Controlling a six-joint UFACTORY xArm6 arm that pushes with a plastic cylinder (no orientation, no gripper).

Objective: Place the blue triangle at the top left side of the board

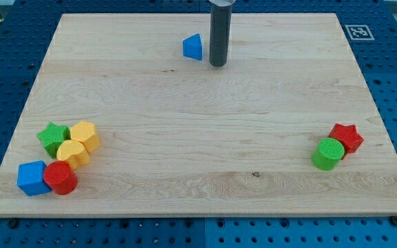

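Note:
The blue triangle (pixel 193 47) lies on the wooden board (pixel 198 138) near the view's top, a little left of centre. My tip (pixel 217 65) is just to the right of the blue triangle and slightly lower in the view, a small gap apart from it. The rod rises straight up out of the view's top.
At the view's bottom left sit a green star (pixel 52 137), a yellow hexagon (pixel 85 135), a yellow heart (pixel 72 154), a blue cube (pixel 32 178) and a red cylinder (pixel 60 178). At the right sit a red star (pixel 347 137) and a green cylinder (pixel 328 153).

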